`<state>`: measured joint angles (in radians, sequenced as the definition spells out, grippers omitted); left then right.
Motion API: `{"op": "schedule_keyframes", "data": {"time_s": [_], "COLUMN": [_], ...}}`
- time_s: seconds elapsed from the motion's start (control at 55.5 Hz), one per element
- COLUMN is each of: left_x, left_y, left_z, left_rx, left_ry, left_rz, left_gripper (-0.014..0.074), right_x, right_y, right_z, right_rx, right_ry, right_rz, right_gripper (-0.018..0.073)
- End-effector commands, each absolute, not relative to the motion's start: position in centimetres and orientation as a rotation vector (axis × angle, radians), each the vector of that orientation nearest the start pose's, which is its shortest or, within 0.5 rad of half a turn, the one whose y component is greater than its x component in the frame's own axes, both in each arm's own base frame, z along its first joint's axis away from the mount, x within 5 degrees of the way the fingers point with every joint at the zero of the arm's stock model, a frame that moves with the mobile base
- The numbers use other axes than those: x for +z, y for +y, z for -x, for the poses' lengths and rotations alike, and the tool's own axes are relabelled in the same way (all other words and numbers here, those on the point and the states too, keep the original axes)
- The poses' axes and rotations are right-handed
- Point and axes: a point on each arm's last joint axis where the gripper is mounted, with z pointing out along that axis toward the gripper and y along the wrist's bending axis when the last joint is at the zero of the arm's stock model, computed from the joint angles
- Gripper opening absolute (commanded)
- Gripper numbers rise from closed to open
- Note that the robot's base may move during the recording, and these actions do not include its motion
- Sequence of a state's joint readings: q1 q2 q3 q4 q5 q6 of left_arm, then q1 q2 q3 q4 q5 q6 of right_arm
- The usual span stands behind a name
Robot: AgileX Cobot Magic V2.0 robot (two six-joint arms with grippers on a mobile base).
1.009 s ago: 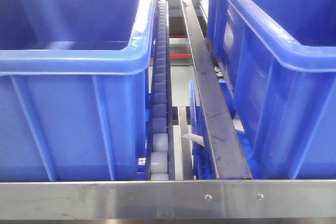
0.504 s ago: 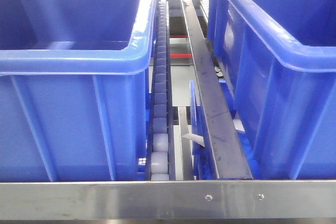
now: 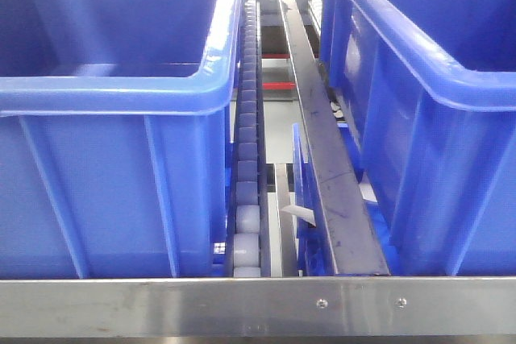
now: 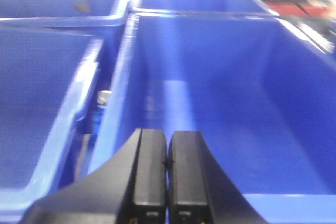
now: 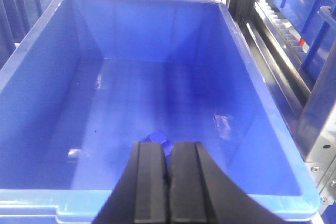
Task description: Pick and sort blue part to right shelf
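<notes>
The right shelf shows in the front view: a steel front rail [image 3: 242, 305], a large blue bin at the left [image 3: 105, 96], another at the right [image 3: 439, 82], and a white roller track [image 3: 247, 167] between them. In the right wrist view my right gripper [image 5: 168, 160] is shut, hovering over the near rim of a blue bin [image 5: 262, 103]. A small blue part [image 5: 159, 139] shows just past its fingertips, seemingly lying on the bin floor. In the left wrist view my left gripper [image 4: 167, 135] is shut and empty above another blue bin [image 4: 231, 93].
A dark metal bar [image 3: 326, 167] runs along the roller track toward the back. More blue bins [image 4: 47, 114] stand to the left of my left gripper. A metal shelf frame and rollers [image 5: 294, 51] stand to the right of the right-hand bin.
The front view has shifted a few pixels; the bins and tracks hold their places. Neither gripper shows in the earlier frames.
</notes>
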<state>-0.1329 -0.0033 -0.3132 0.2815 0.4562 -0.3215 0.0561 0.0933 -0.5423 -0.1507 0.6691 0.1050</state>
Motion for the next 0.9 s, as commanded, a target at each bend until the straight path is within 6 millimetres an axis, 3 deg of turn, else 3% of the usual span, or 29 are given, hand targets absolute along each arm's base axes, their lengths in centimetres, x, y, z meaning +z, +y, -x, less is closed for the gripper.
{"op": "schedule_keyframes", "data": {"time_s": [0.0,0.18,0.342,0.883], "left_x": [27.5,23.3,20.8,20.7], "left_y": [0.3,0.1,-0.1,0.0], "left_z": [-3.4,-4.9,-5.5,-5.5], "left_rx": [-0.055,-0.021,-0.063,-0.069], "left_ry": [1.451,1.44,1.422,1.439], "left_rz": [0.026,0.035,0.045,0.058], "left_gripper": [0.0125,0.0125,0.0125,0.0125], "right_x": [33.7,33.7,33.7,33.7], "right_y": [-0.7,-0.7,-0.7,-0.7], "right_z": [-1.8,-1.8,-1.8,-1.8], "right_rx": [-0.056,-0.056,-0.056,-0.056], "right_ry": [1.607,1.606,1.606,1.606], "right_rz": [0.004,0.004,0.004,0.004], "right_gripper": [0.0068,0.0068,0.0068,0.0068]}}
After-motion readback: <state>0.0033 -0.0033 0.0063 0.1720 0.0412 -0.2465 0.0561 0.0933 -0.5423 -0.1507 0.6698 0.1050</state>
